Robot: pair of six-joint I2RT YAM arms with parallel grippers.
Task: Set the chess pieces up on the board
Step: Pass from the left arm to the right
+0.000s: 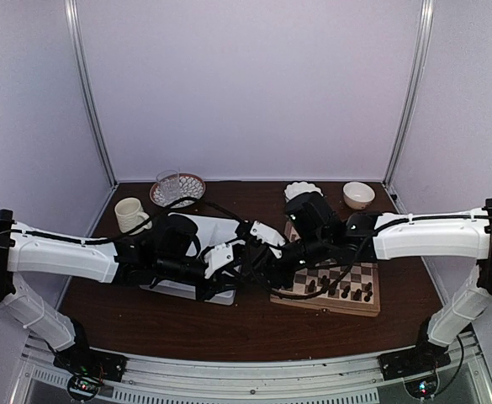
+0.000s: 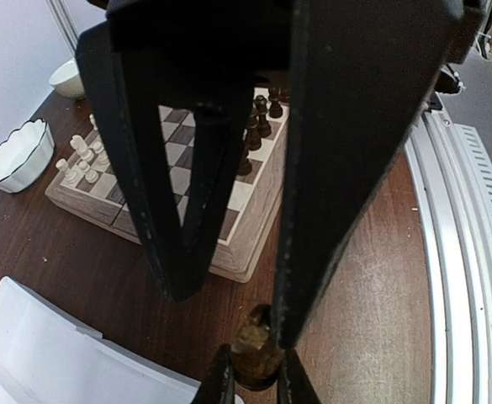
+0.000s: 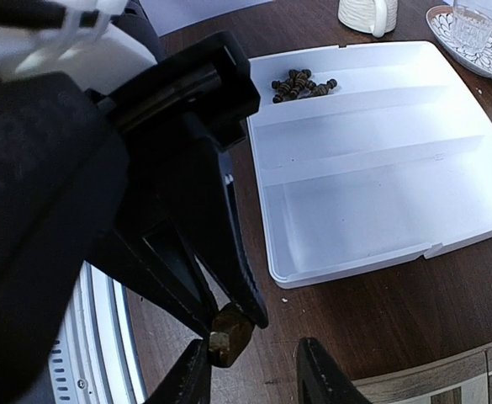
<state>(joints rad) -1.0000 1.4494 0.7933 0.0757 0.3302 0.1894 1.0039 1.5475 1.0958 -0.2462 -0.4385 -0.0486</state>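
From above, the left hand (image 1: 235, 259) and right hand (image 1: 272, 259) meet over the counter (image 1: 229, 330), between the white tray (image 1: 219, 227) and the board (image 1: 325, 305). Whatever sits between them is too small to make out here. Dark chess pieces (image 1: 346, 291) stand upright on the board's near rows.

In the left wrist view, the left hand (image 2: 256, 370) is pinched tight on one dark chess piece (image 2: 254, 341), held over the counter just off the board (image 2: 237, 252). Its long axis seems to run along the fingers, but I cannot tell which end is the base. One right-hand finger touches it or nearly does.

In the right wrist view, the right hand (image 3: 254, 374) has its jaws apart, straddling the chess piece (image 3: 227, 334) without clamping it. For a clean handover, I judge, the right hand should centre on the piece and close across its narrow width before the left lets go, so it can be set down base-first. More chess pieces (image 3: 300, 84) lie tumbled in the tray's narrow end compartment.
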